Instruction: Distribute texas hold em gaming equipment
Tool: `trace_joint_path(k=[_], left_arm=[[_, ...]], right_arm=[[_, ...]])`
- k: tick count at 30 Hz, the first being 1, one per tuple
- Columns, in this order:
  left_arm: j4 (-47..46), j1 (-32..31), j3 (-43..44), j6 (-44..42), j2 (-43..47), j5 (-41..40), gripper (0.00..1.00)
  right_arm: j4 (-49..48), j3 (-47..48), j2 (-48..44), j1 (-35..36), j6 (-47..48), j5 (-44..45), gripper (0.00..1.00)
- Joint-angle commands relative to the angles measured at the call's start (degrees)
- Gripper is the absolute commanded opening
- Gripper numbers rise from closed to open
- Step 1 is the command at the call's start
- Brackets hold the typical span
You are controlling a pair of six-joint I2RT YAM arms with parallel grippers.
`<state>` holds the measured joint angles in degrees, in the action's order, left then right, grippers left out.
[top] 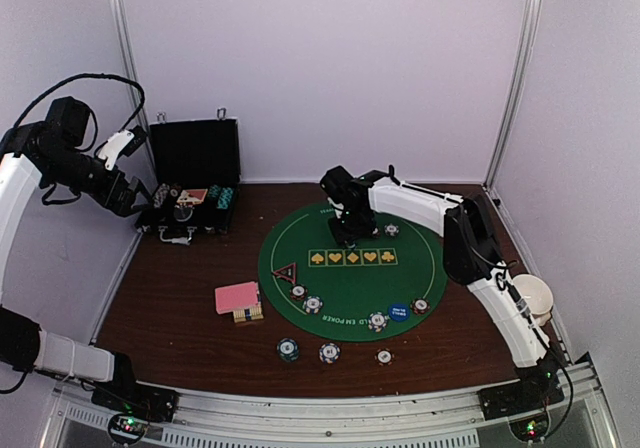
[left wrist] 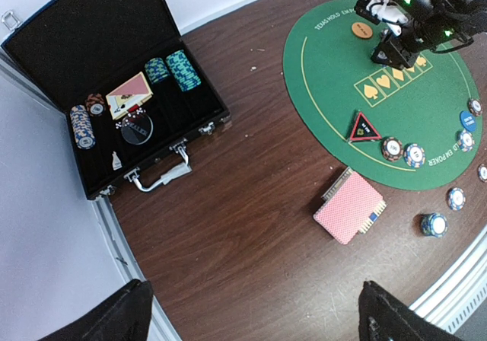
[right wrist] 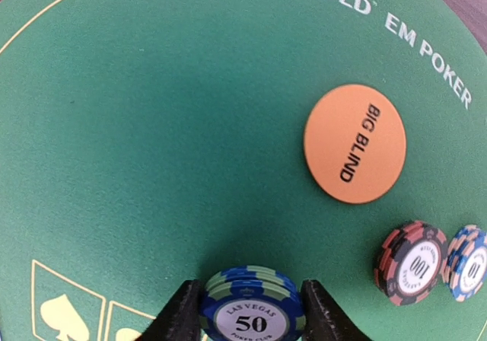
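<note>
While the right pincer (right wrist: pixel 251 324) pinches a short stack of blue-green chips (right wrist: pixel 251 289) by its rim, low over the green mat (right wrist: pixel 152 128), contact with the felt cannot be judged.

- Just beside, on the mat's far part: orange button (right wrist: pixel 355 144); red-brown chip (right wrist: pixel 411 262), touching another chip at the frame edge.
- Nearer rim of the mat: triangle marker (top: pixel 284 273), blue button (top: pixel 398 310), several single chips.
- Off the mat, on the table (top: pixel 180 308): pink-backed cards (top: pixel 238 298).
- Left pincer (top: pixel 125 196): spread wide, holding nothing, raised near the open black case (top: pixel 195 183).

Risk, judged: an edge grip may let the lower chips slip out, and an uneven release could topple the stack against the red-brown chip.
</note>
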<state>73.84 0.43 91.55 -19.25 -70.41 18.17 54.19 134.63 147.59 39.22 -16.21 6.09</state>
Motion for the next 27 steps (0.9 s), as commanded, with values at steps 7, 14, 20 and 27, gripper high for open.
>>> trace_joint_path(k=[7,14,20,27], left_arm=[[-0.42,0.42,-0.05,-1.05,0.99,-0.08,0.98],[-0.43,0.38,-0.05,-1.21,1.46,-0.47,0.98],[-0.41,0.43,-0.14,-1.50,1.57,-0.86,0.98],[-0.40,0.37,-0.14,-1.45,1.28,-0.75,0.98]], right_arm=[[1.22,-1.80,-3.71,0.39,-0.64,4.24,0.67],[-3.50,-11.04,-11.06,2.96,-2.40,3.69,0.61],[-10.60,-23.50,-16.79,5.74,-7.64,2.37,0.49],[-12.11,-25.68,-15.11,5.15,-12.06,2.47,0.22]])
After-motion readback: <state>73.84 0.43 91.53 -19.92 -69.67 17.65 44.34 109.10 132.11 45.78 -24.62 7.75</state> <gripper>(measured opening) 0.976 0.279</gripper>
